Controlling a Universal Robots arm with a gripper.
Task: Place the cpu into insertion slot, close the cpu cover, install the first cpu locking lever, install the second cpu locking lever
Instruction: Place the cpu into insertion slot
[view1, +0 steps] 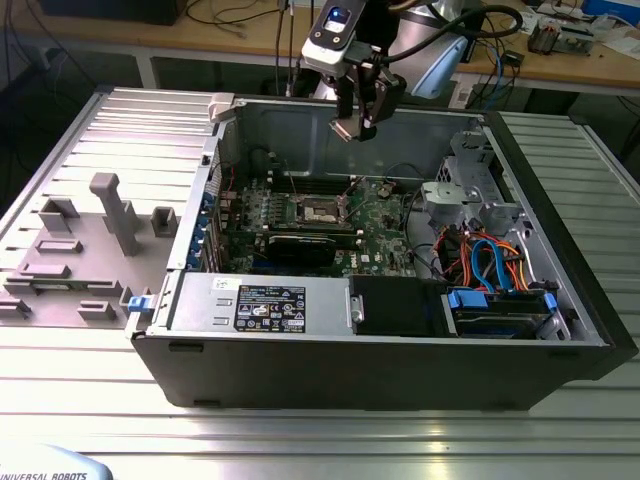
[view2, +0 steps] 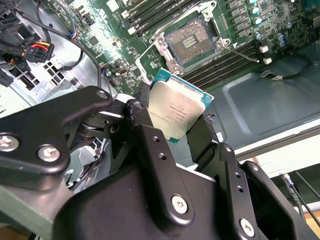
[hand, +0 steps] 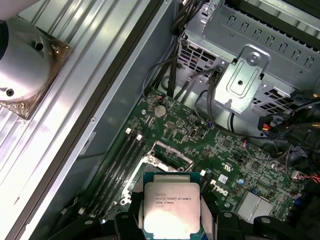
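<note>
My gripper (view1: 358, 118) hangs above the open computer case, shut on the cpu (view2: 177, 112), a flat square chip with a silver-grey top and green edge. In both wrist views the black fingers (view2: 142, 120) press on two opposite edges of the cpu (hand: 171, 207). The insertion slot (view2: 192, 42) lies well below on the green motherboard, its dark pin field uncovered inside a silver rim. In the exterior view the insertion slot (view1: 318, 210) sits below and slightly to the left of the gripper. Two thin wire levers (view2: 245, 52) stand away from the socket. I cannot make out the cpu cover.
Long memory slots (view2: 225, 65) flank the socket. A black card (view1: 300, 245) lies in front of it, with a power supply (view1: 260, 300) at the case front. A metal drive cage (view1: 470, 185) and coloured cables (view1: 485, 260) fill the exterior view's right. Grey fixtures (view1: 90, 240) stand outside the case.
</note>
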